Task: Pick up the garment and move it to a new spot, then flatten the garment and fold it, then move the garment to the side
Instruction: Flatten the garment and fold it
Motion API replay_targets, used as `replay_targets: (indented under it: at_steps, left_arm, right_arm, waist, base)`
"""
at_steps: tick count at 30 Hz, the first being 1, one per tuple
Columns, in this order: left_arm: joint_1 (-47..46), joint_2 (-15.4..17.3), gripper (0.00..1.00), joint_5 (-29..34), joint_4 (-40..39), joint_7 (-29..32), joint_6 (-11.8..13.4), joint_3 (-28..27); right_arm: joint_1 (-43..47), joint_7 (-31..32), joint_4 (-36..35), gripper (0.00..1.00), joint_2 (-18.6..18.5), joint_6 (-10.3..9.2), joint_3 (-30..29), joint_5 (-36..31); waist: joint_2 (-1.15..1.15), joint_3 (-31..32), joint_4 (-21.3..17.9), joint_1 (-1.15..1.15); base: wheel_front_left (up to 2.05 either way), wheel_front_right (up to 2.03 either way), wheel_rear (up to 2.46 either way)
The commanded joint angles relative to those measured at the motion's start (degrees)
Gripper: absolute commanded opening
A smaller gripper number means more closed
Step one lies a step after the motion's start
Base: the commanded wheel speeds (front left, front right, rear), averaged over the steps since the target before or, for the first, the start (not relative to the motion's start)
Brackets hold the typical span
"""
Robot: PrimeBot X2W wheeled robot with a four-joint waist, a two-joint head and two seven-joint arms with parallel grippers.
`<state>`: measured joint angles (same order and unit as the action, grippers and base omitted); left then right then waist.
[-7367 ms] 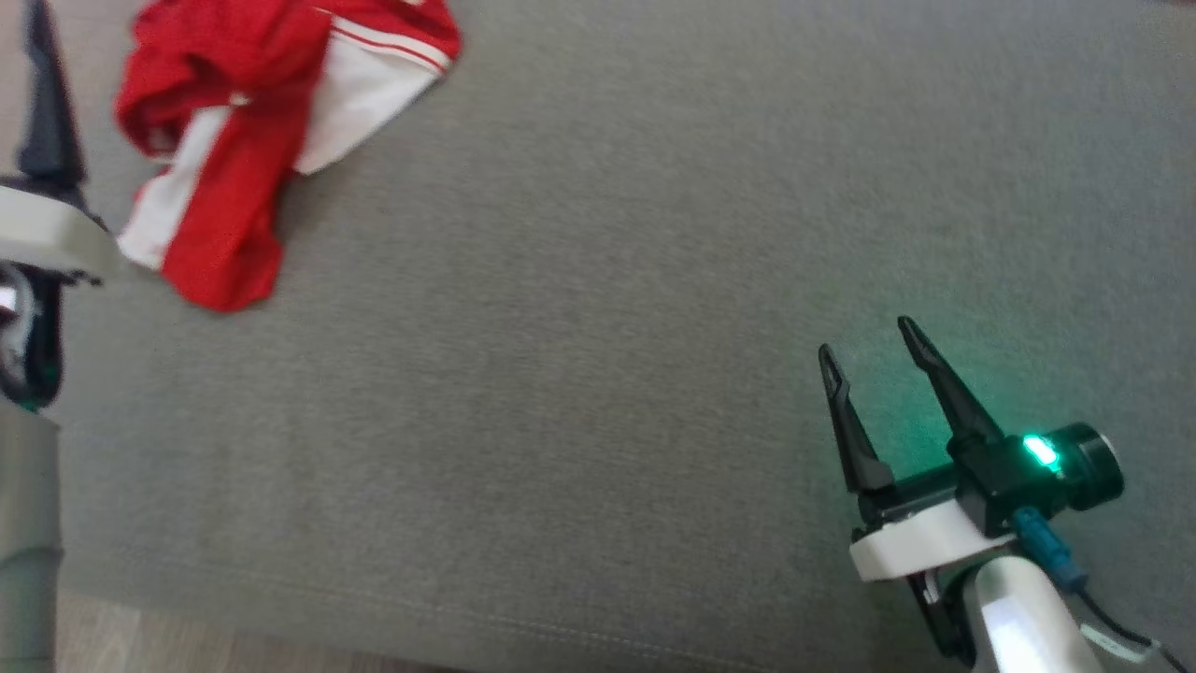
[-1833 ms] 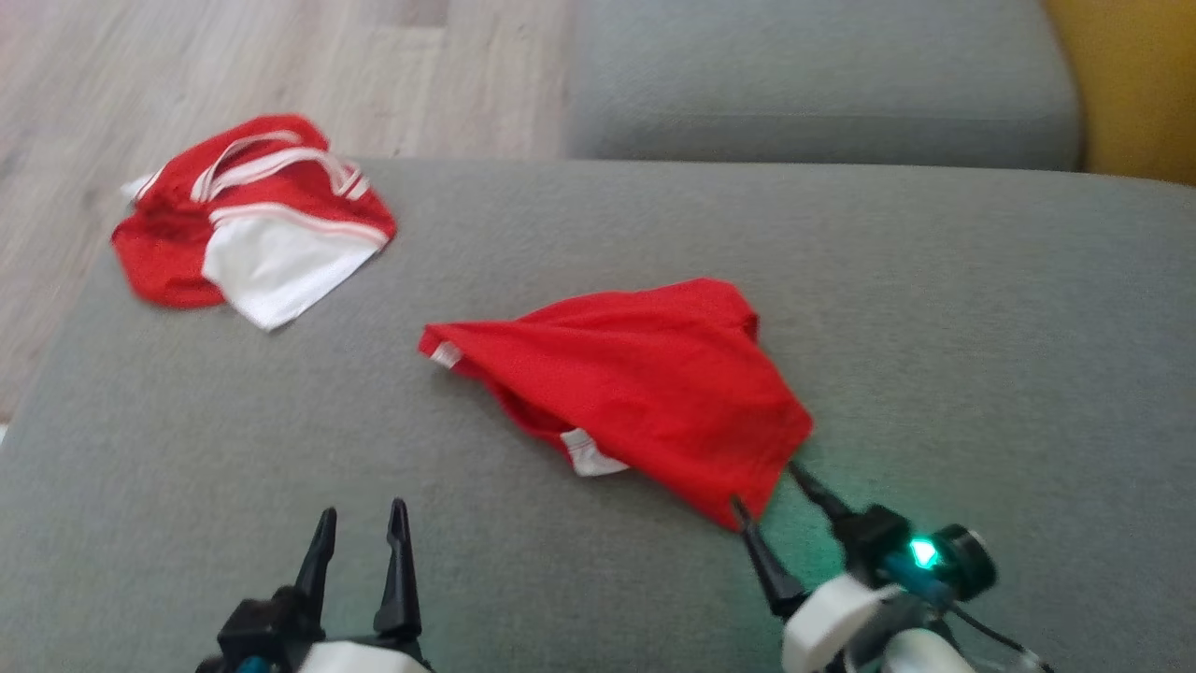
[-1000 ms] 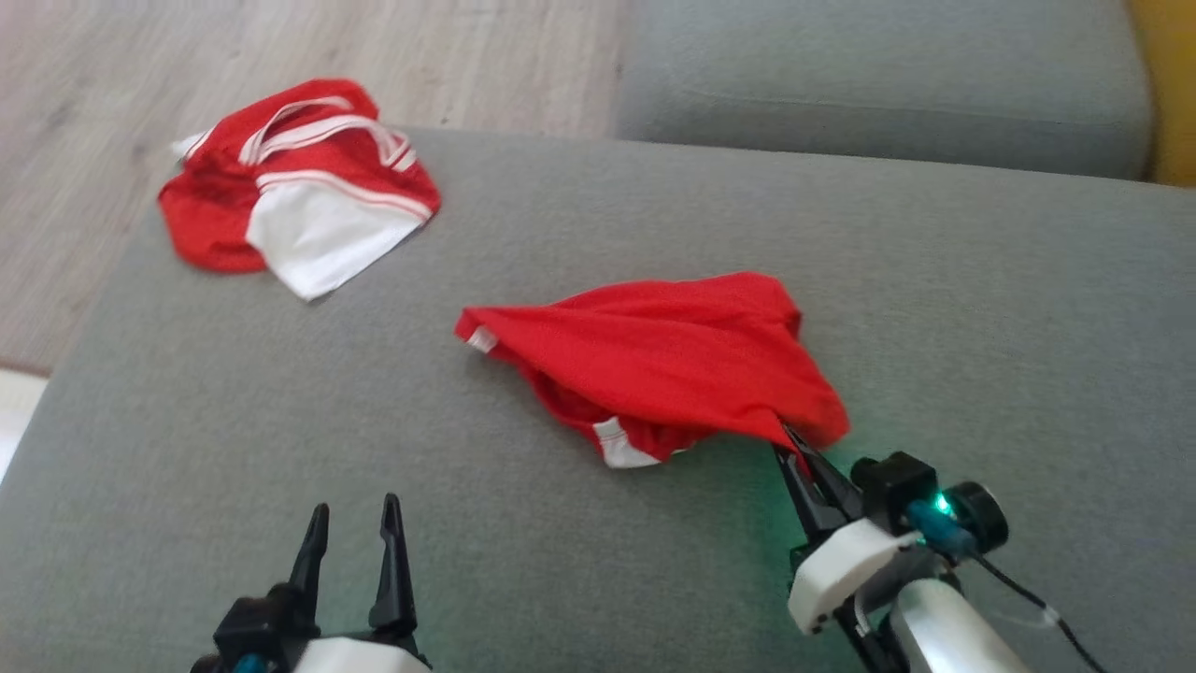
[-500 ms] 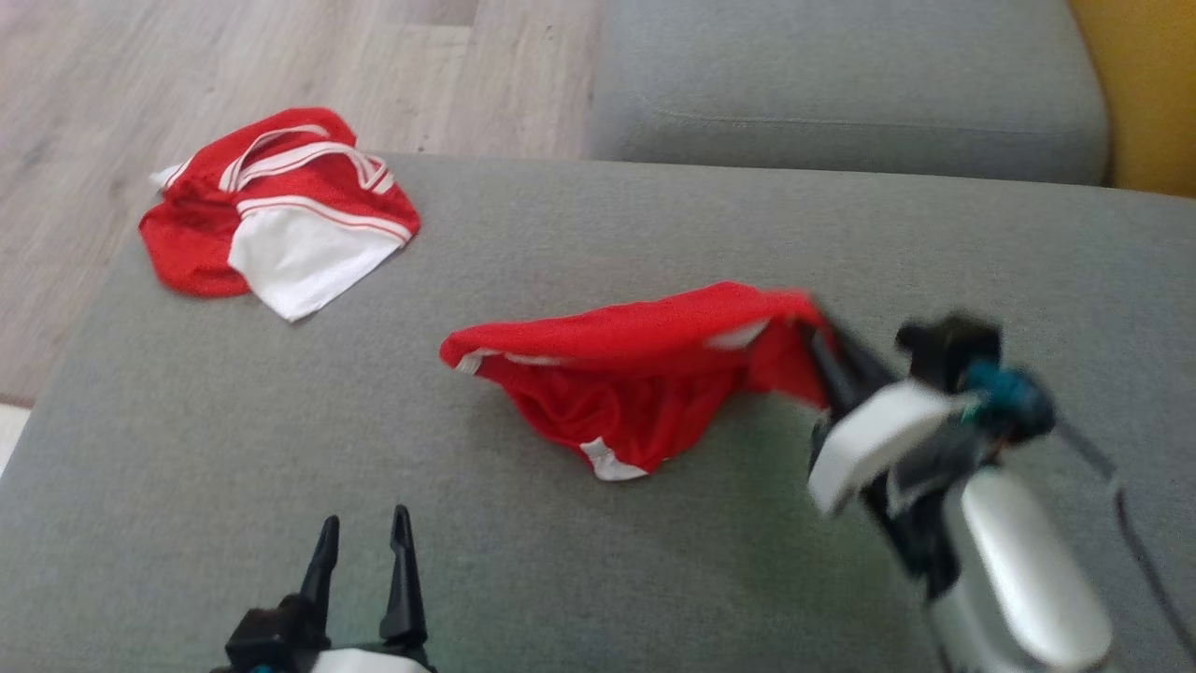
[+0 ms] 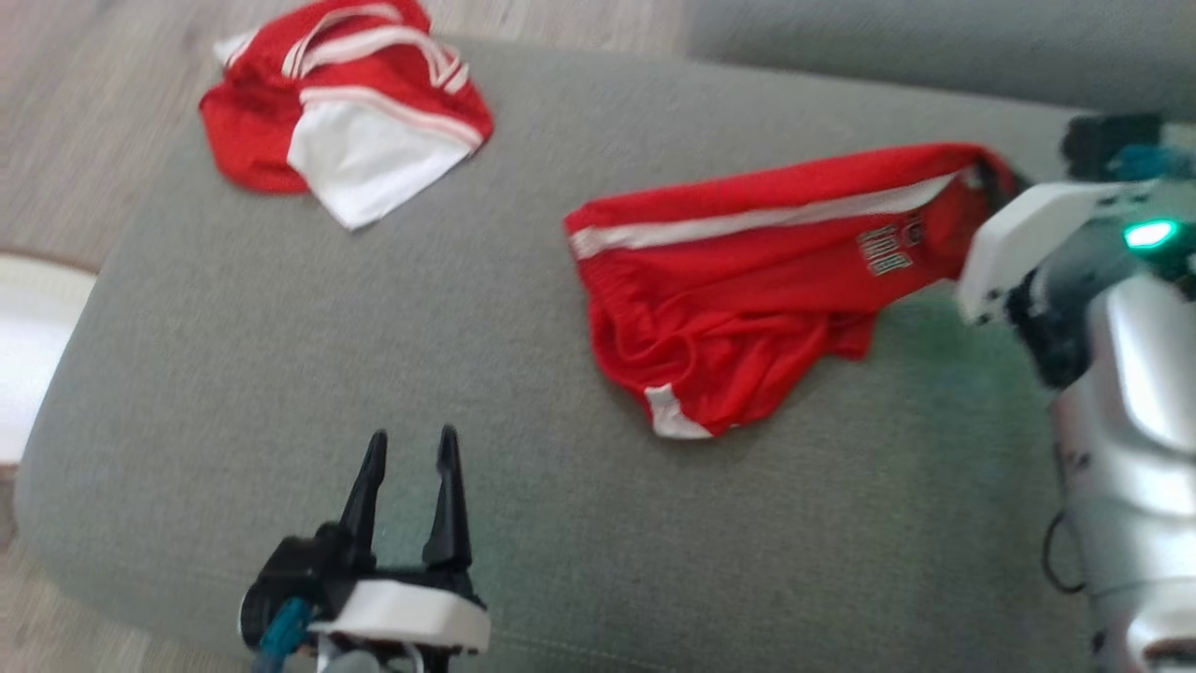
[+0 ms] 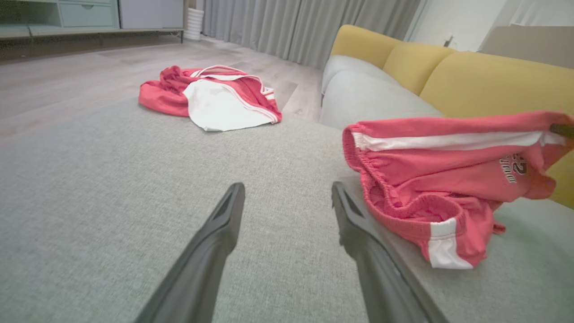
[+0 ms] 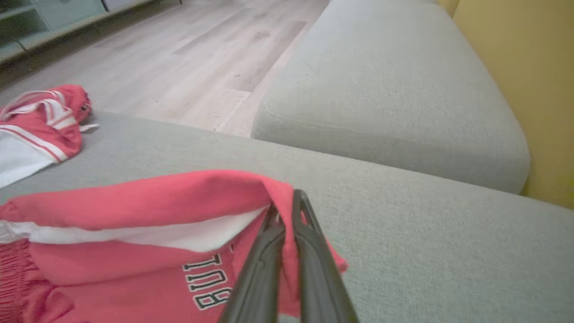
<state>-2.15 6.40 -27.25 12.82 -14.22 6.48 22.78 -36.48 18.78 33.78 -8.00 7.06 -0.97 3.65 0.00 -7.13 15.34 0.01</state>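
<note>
Pinching shorts (image 5: 747, 308), R claw (image 7: 287, 202) aloft, L claw (image 5: 408, 447) prob. hovering

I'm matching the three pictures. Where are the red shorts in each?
Head view: red shorts, centre right, on the grey cushion.
Left wrist view: right side, one end raised.
Right wrist view: lower left, pinched in the right hand.
Shared landmark: the red-and-white garment at the cushion's far corner.

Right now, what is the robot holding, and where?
The right hand pinches the red mesh shorts at a leg-end corner; the left hand is empty.
</note>
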Motion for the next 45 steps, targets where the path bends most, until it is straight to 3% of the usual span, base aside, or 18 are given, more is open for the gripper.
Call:
replay_targets:
  at_steps: [1, 4, 5, 6, 7, 16, 24, 34, 45]
  left_arm:
    - [-2.45, -0.25, 1.00, 0.56, -1.63, -0.62, -0.22, -1.27]
    - [-3.82, -0.77, 1.00, 0.79, -1.46, -0.68, -0.64, -1.24]
    - [-4.18, -0.89, 1.00, 0.90, -1.40, -0.70, -0.73, -1.29]
    - [-4.49, -1.00, 1.00, 1.01, -1.30, -0.71, -0.81, -1.34]
    - [-4.77, -1.09, 1.00, 1.14, -1.23, -0.72, -0.86, -1.40]
    - [-5.48, -1.26, 1.00, 2.19, -0.94, -0.76, -1.00, -2.44]
    - [-4.27, -0.71, 1.00, 2.27, -0.81, -0.77, -0.97, -2.90]
    - [-3.67, -0.83, 1.00, 2.03, -1.80, -0.71, -0.82, -2.10]
    - [-4.16, -1.38, 1.00, 1.77, -2.15, -0.75, -0.66, -2.47]
  right_arm:
    - [-2.85, 0.13, -0.72, 0.00, -0.59, 0.43, 0.28, -0.48]
    - [-5.44, -0.97, 3.61, 0.00, -2.32, 0.43, -1.97, -1.40]
    - [-6.13, -1.67, 4.85, 0.16, -2.94, 0.43, -2.38, -2.01]
    - [-6.70, -2.52, 6.06, 0.39, -3.46, 0.43, -2.81, -2.64]
    - [-7.23, -3.44, 7.19, 1.00, -3.79, 0.43, -3.32, -3.17]
    - [-9.70, -11.52, 15.14, 1.00, -4.54, 0.43, -4.90, -6.08]
    - [-8.39, -16.15, 17.17, 1.00, -2.43, 0.43, 6.74, -1.28]
    - [-8.51, -12.25, 19.44, 1.00, -4.21, 0.43, 22.61, 8.47]
    - [-10.32, -6.75, 27.57, 1.00, -5.17, 0.43, 25.59, 10.48]
  waist:
    - [0.00, -2.73, 2.05, -0.01]
    - [0.00, -4.41, 2.62, -0.01]
    - [0.00, -4.87, 2.67, -0.01]
    - [0.00, -5.15, 2.68, -0.01]
    - [0.00, -5.41, 2.60, -0.01]
    - [0.00, -4.12, -0.10, -0.01]
    - [0.00, -0.65, -2.02, -0.01]
    - [0.00, -1.49, 2.24, -0.01]
    - [0.00, -4.31, 5.57, -0.01]
  base:
    - [0.00, 0.00, 0.00]
    - [0.00, 0.00, 0.00]
    - [0.00, 0.00, 0.00]
    - [0.00, 0.00, 0.00]
    - [0.00, 0.00, 0.00]
    - [0.00, 0.00, 0.00]
    - [0.00, 0.00, 0.00]
    - [0.00, 0.00, 0.00]
    - [0.00, 0.00, 0.00]
